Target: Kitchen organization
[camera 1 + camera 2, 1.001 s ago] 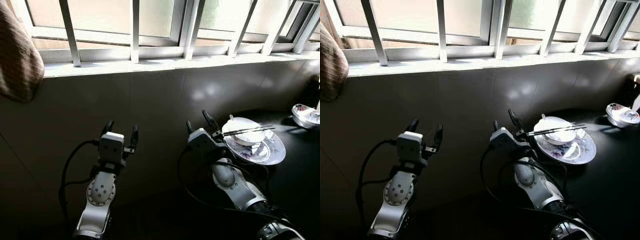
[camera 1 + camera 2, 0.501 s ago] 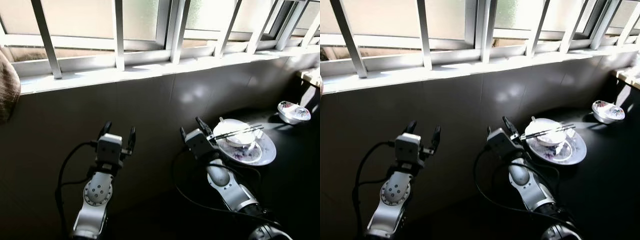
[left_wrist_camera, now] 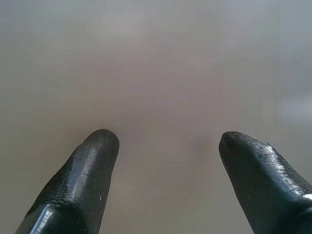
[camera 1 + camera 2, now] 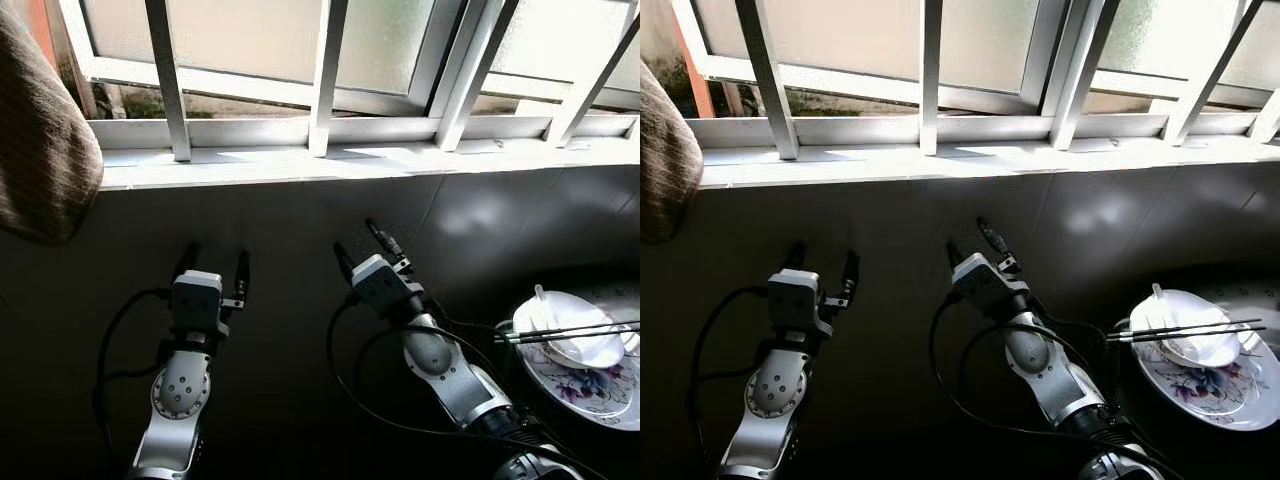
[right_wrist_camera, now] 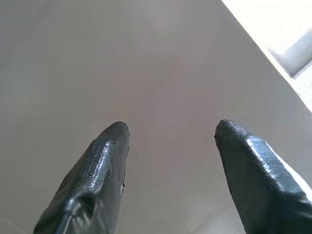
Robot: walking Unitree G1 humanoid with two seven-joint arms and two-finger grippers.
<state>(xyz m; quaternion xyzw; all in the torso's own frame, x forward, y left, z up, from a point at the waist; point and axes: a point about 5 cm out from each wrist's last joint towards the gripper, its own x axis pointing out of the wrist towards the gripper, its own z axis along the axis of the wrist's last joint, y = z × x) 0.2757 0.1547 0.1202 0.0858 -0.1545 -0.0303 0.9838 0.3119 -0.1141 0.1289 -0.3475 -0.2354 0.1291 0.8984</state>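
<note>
Floral plate (image 4: 590,385) sitting on dark counter at right, carrying white bowl (image 4: 570,335) with spoon (image 4: 541,305) standing in it; chopsticks (image 4: 565,333) lying across bowl rim. Left gripper (image 4: 213,268) and right gripper (image 4: 362,250) both pointing at tiled wall (image 4: 290,230), fingers spread, holding nothing, well apart from plate.

Daylight enters through the frosted window (image 4: 270,40) and overexposes the white sill (image 4: 350,160); the tiled wall (image 4: 480,215) below is dim, with soft glare patches (upper right); the counter (image 4: 1200,450) is near black; the window bars (image 4: 168,80) splay outward from lens distortion; both eye views are sharp; the wrist views show even grey light, with sharp fingertips (image 3: 92,165).
</note>
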